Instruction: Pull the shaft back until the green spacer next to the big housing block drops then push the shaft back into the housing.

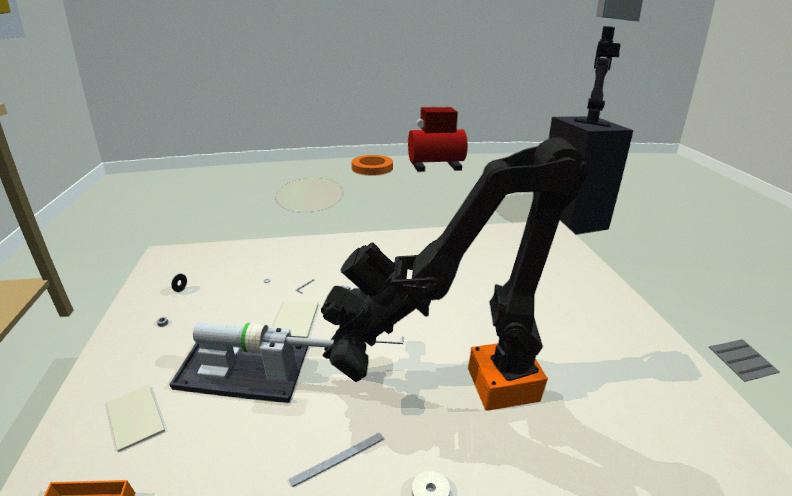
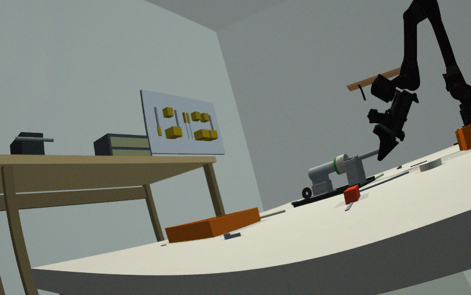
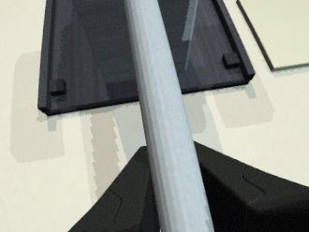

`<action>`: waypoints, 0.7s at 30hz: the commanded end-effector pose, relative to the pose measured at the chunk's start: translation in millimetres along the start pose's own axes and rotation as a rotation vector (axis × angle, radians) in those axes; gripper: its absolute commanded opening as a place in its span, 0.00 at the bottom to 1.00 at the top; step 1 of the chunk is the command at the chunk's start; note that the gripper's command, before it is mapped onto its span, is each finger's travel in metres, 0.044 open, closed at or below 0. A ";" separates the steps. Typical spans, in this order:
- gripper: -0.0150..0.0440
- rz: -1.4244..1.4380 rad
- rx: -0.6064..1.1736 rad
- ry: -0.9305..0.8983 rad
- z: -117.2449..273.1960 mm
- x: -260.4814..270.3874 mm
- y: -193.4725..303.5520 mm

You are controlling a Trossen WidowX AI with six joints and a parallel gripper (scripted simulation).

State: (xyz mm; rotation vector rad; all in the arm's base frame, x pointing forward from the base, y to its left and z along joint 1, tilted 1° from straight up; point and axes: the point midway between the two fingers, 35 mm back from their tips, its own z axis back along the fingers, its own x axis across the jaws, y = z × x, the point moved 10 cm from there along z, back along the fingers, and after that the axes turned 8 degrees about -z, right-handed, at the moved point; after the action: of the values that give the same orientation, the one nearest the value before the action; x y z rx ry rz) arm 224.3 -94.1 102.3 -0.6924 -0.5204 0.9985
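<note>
The green spacer (image 1: 244, 337) (image 2: 335, 165) sits upright against the grey housing (image 1: 217, 334) (image 2: 320, 170), with white spacers (image 1: 256, 337) (image 2: 342, 163) right beside it. They are in line with the shaft (image 1: 308, 341) (image 2: 369, 154) (image 3: 156, 94), which runs out through the grey support block (image 1: 278, 361) (image 2: 354, 170). The dark base (image 1: 233, 387) (image 3: 43, 70) carries housing and block. My gripper (image 1: 334, 344) (image 2: 379, 153) (image 3: 166, 152) is shut on the shaft's outer part, a little beyond the block. The shaft's inner end is hidden.
A black ring (image 1: 174, 283) (image 2: 303, 192) stands behind the base. Cream plates (image 1: 135, 418) (image 1: 296, 317) lie on either side of it. A metal strip (image 1: 337, 459), a white disc (image 1: 419, 486), an orange tray (image 1: 87, 485) (image 2: 212, 223) and a red block (image 2: 351, 194) are also there.
</note>
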 end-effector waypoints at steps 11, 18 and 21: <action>0.25 0.000 0.000 -0.003 1.0 0.0 1.1; 0.25 0.000 0.000 -0.003 1.5 -0.1 1.6; 0.25 0.000 0.000 -0.003 1.7 -0.1 1.8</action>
State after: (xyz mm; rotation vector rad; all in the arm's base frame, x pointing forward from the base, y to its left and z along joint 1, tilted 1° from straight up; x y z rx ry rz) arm 222.6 -93.4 102.3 -0.6926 -0.5207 0.9984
